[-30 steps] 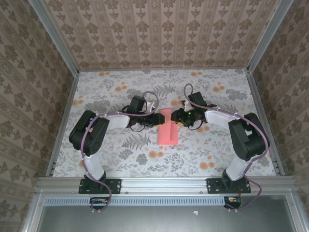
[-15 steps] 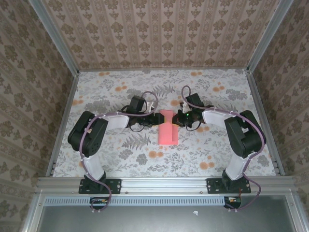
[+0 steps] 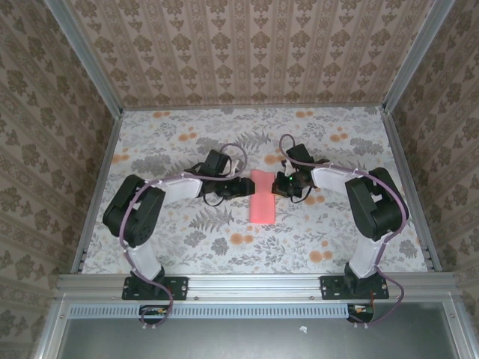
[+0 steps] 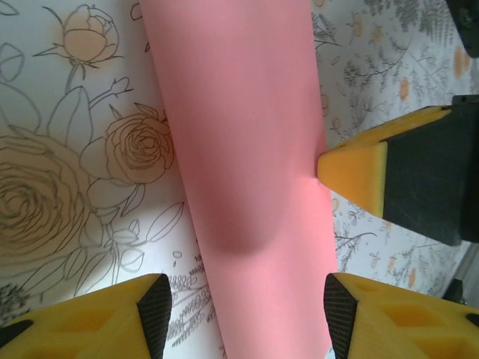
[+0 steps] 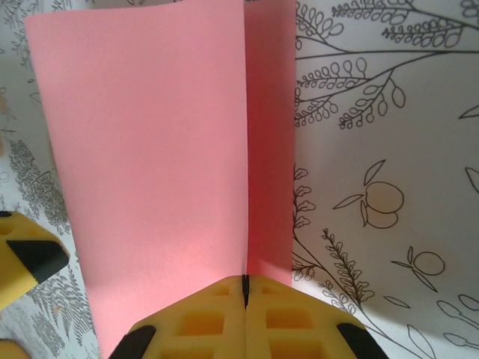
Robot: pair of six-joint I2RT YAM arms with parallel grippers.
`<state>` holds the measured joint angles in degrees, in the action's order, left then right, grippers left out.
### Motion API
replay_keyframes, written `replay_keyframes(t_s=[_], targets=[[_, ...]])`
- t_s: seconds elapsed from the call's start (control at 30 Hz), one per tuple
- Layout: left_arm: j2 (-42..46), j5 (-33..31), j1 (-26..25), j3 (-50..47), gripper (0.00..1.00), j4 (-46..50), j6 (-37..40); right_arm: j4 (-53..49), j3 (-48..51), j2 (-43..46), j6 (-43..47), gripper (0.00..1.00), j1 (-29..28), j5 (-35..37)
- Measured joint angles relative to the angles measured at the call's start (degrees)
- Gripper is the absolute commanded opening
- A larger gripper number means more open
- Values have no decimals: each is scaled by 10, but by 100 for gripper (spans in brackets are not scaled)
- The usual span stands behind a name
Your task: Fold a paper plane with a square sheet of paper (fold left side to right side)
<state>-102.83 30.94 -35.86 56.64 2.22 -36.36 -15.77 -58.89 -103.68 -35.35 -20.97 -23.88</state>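
Fingers of the right gripper are pressed fully together, clamped on the edge of the square sheet of paper. In the right wrist view the upper layer's edge is seen running straight into the seam between them. In the left wrist view one yellow tip of that gripper is seen touching the sheet's edge at 3 o'clock, with a slight pucker there. On the left gripper the fingers are spread apart, one set on each side of the strip. Whether they contact the paper cannot be told. The sheet is folded into a narrow strip and laid near the centre of the flower-print table. Its long axis runs 12 to 6 o'clock, with the left gripper at its 9 o'clock and the right gripper at its 3 o'clock.
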Motion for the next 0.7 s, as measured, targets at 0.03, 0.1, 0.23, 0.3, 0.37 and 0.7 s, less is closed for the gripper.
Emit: replay_keyframes(t_s=[0.03, 0.1, 0.23, 0.3, 0.37, 0.7], targets=[[-6, -3, -3, 6, 59, 4, 0, -1, 0, 0, 2, 2, 0, 0], [-19, -11, -10, 23, 57, 16, 0, -2, 0, 0, 5, 3, 0, 0], [-41, -34, -24, 54, 53, 46, 2, -3, 0, 0, 8, 4, -1, 0], [-50, -50, -31, 69, 50, 65, 6, -3, 0, 0, 9, 5, -1, 0], [-54, -64, -37, 79, 49, 81, 9, -3, 0, 0, 10, 10, -1, 0], [-74, -111, -55, 110, 49, 129, 23, -3, 12, 37, 24, 47, 1, 49]])
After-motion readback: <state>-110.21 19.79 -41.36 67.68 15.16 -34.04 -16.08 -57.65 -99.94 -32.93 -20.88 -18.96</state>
